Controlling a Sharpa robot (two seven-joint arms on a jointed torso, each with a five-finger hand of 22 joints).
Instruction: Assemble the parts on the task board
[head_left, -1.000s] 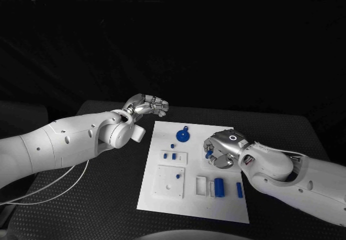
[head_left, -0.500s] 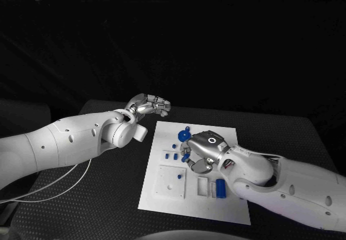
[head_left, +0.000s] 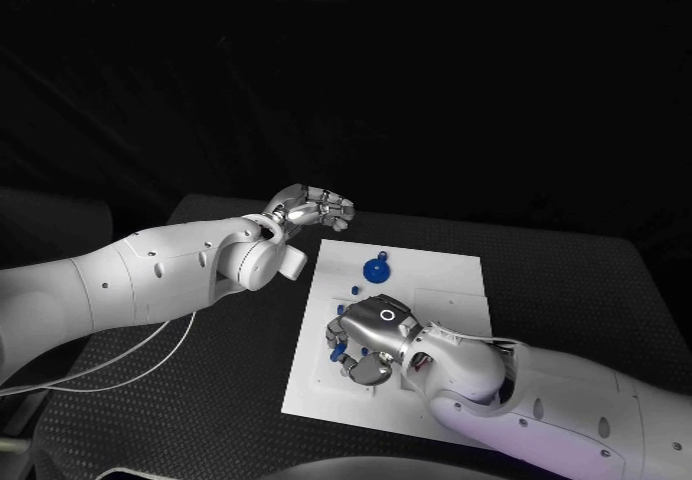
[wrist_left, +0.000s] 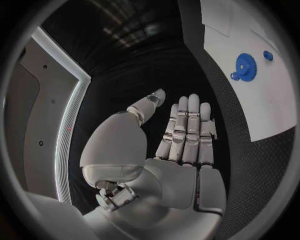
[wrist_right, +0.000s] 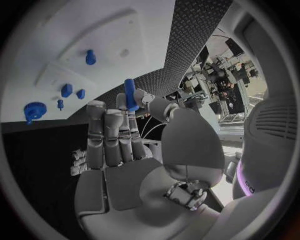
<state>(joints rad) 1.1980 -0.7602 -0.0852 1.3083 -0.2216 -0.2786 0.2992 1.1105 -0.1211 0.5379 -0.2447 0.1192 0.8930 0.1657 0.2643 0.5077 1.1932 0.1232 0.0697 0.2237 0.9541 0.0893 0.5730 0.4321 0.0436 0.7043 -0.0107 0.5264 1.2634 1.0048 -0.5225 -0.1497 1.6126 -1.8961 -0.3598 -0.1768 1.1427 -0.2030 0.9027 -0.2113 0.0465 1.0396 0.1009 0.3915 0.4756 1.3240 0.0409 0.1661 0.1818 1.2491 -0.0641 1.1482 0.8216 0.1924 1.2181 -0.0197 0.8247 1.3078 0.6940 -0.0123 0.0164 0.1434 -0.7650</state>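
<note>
The white task board (head_left: 450, 285) lies in the middle of the black table. My right hand (head_left: 369, 340) hovers over the board's near-left part and pinches a small blue peg (wrist_right: 129, 94) between thumb and a finger. A blue gear (head_left: 375, 270) lies on the board's far part, with a small blue piece (wrist_left: 267, 55) beside it. Another blue peg (wrist_right: 90, 56) stands in a raised white block, and two short blue parts (wrist_right: 66, 90) sit close together nearby. My left hand (head_left: 312, 210) hangs off the board's far-left corner, fingers straight and holding nothing.
The black textured table (head_left: 188, 400) surrounds the board on all sides. A white cable (head_left: 137, 365) loops over the table under my left arm. My right forearm (head_left: 505, 385) covers the board's near-right part.
My right hand has moved left and nearer across the board, carrying the blue peg, and now covers the slots it was beside. My left hand has hardly moved.
</note>
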